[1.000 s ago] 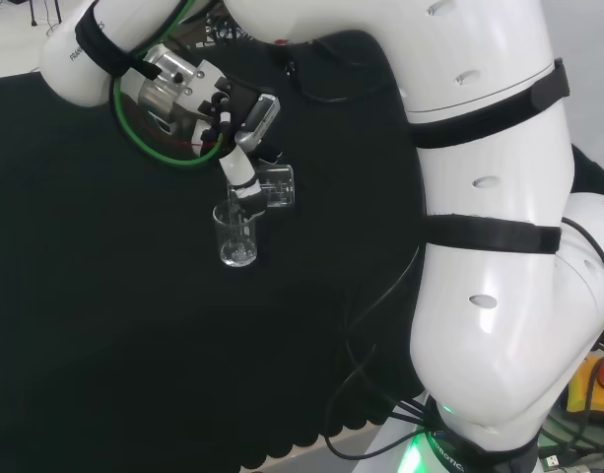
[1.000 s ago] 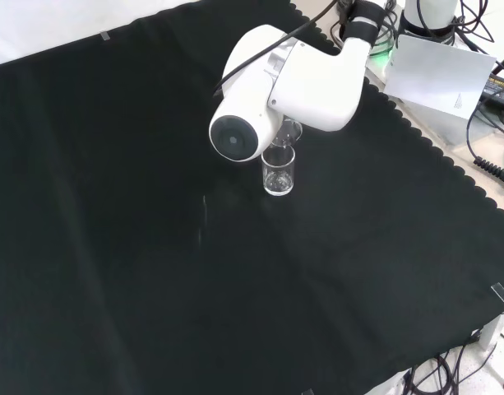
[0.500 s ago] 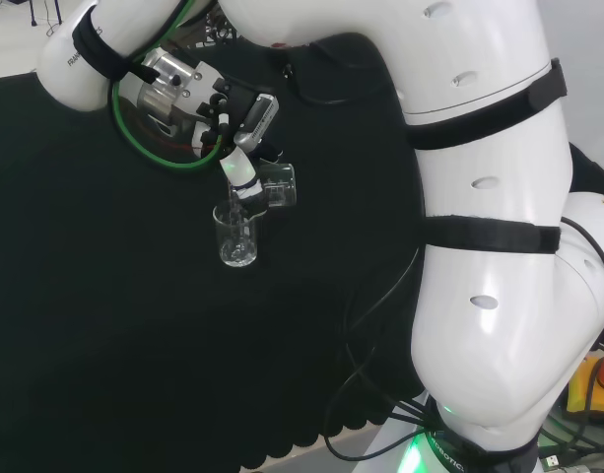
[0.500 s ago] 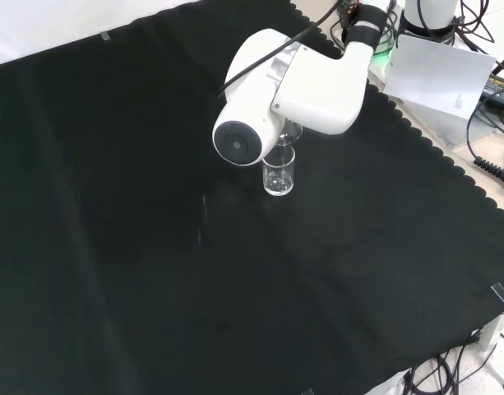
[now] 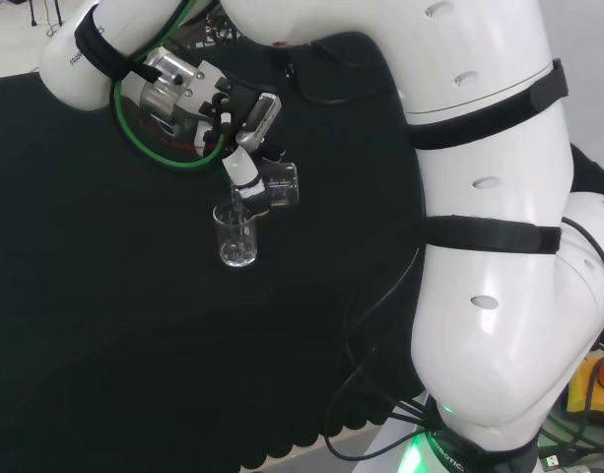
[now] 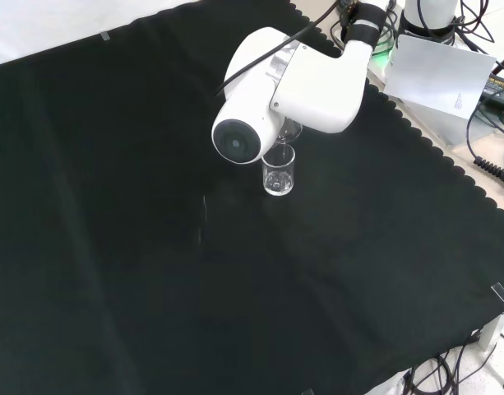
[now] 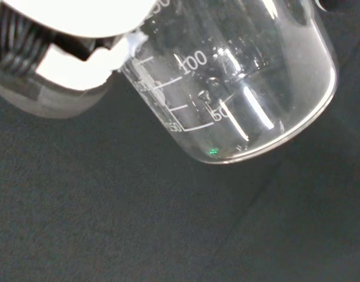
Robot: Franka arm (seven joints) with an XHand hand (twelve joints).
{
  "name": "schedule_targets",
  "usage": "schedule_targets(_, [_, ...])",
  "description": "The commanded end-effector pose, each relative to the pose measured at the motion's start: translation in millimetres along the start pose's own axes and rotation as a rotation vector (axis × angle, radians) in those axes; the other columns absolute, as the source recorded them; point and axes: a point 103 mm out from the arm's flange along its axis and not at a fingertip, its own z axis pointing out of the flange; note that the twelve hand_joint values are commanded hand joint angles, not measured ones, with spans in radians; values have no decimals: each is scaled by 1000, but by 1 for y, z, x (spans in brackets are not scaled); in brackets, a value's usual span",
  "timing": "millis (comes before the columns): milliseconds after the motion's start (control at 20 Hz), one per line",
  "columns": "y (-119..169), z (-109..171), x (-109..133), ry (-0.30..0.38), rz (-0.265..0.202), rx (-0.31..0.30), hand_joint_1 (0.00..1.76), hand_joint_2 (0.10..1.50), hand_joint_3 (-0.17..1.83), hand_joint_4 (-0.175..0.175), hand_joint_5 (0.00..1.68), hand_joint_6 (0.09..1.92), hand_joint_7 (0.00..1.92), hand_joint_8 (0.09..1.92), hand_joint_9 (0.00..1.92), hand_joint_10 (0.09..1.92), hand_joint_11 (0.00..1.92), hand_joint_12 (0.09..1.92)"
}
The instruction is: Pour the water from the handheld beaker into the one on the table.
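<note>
My hand (image 5: 237,133), upper left of the head view, has its fingers curled round the clear beaker (image 5: 279,184), tipped sideways with its lip above the second beaker (image 5: 236,237), which stands upright on the black worktop (image 5: 104,325) just below.

The held beaker (image 7: 238,88) is showing as clear, smooth glass, glossy with bright streaks and white printed marks. The standing beaker (image 5: 236,236) just below it is looking equally clear and shiny. Under both, the cloth (image 6: 153,271) is lying matt black with a fine weave and a scalloped edge. The arm (image 5: 479,197) is gleaming in glossy white plastic, its cap (image 6: 234,141) looking matt grey. The hand (image 5: 233,123) is showing black and white plastic.
</note>
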Motion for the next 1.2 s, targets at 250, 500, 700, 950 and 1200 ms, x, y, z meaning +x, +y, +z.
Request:
schedule_targets(250, [-2,-5,1,-6,16,14,1332,583,667,-175,1466,274,1539,207,1814,87,1473,535])
schedule_targets(500, [-3,-6,0,-3,18,15,1332,582,668,-175,1466,274,1539,207,1814,87,1473,535])
schedule_targets(700, [-3,-8,0,-5,18,23,1332,582,668,-175,1466,274,1539,207,1814,87,1473,535])
schedule_targets(950, [-4,-9,2,-7,16,21,1332,582,669,-175,1466,275,1539,208,1814,87,1472,534])
schedule_targets(1200, [-4,-9,2,-12,21,-1,1332,582,669,-175,1466,275,1539,208,1815,87,1472,534])
